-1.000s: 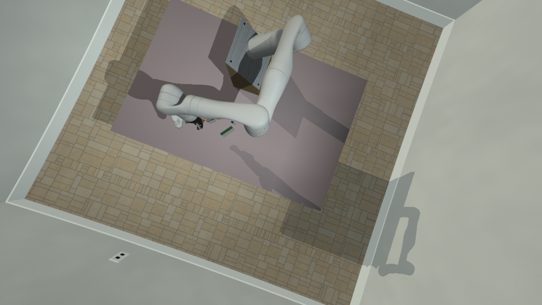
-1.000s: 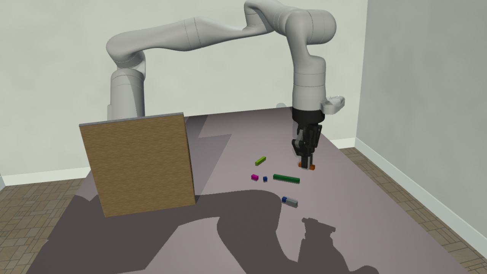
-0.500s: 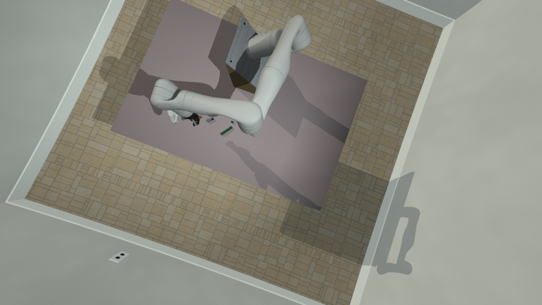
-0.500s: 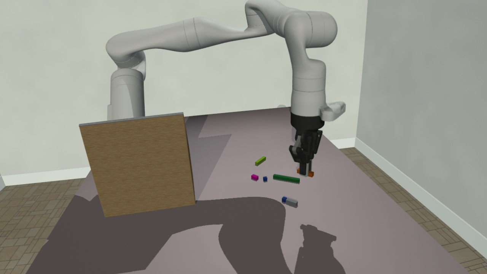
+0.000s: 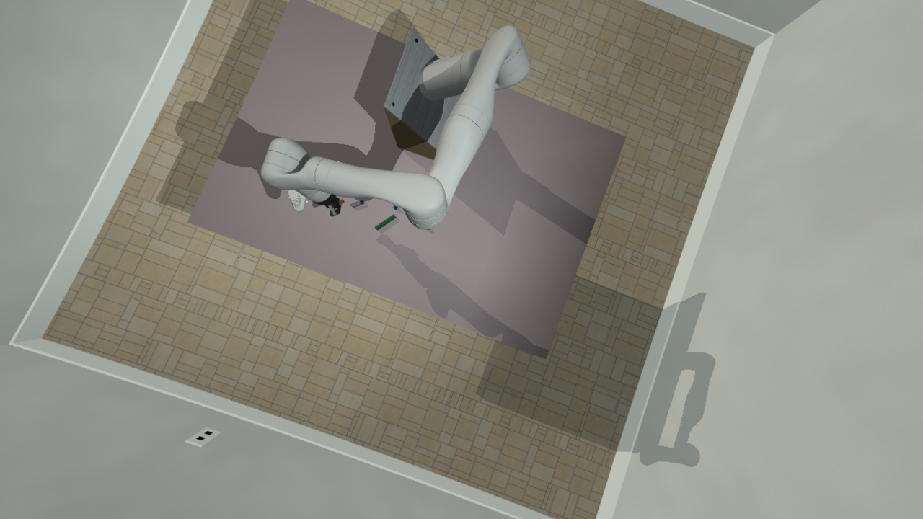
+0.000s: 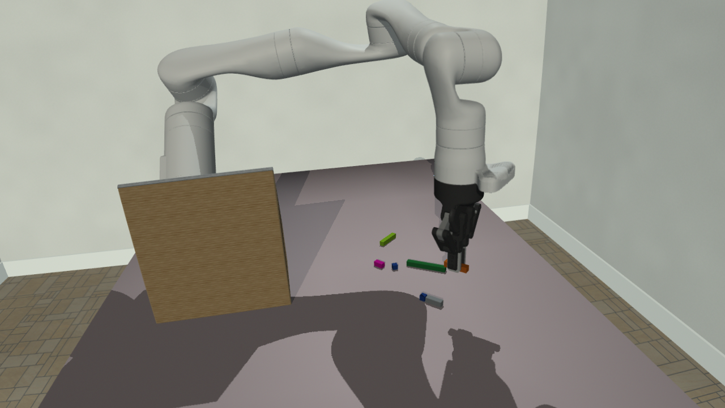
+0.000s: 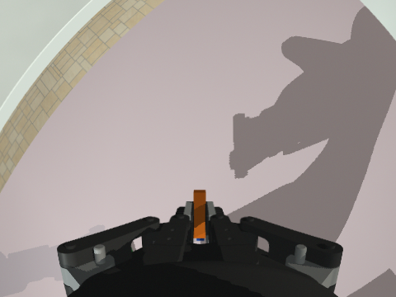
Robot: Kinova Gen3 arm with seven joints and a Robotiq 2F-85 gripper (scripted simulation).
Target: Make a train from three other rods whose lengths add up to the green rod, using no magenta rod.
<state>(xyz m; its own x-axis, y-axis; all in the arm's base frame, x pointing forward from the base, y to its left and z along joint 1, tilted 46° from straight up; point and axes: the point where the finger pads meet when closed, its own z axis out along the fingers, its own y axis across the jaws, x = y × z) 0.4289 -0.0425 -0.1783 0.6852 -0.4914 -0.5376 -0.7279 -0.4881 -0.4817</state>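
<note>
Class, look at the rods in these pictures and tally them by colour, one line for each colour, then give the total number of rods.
Blue rods: 2
Magenta rod: 1
Grey rod: 1
Orange rod: 1, held between the gripper's fingers
Lime rod: 1
Green rod: 1
Total: 7 rods

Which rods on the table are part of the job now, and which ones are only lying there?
In the job:
- orange rod, held between the fingers
- grey rod with a blue rod at its end
- green rod, the reference

Lying about:
- magenta rod
- lime rod
- second blue rod
</note>
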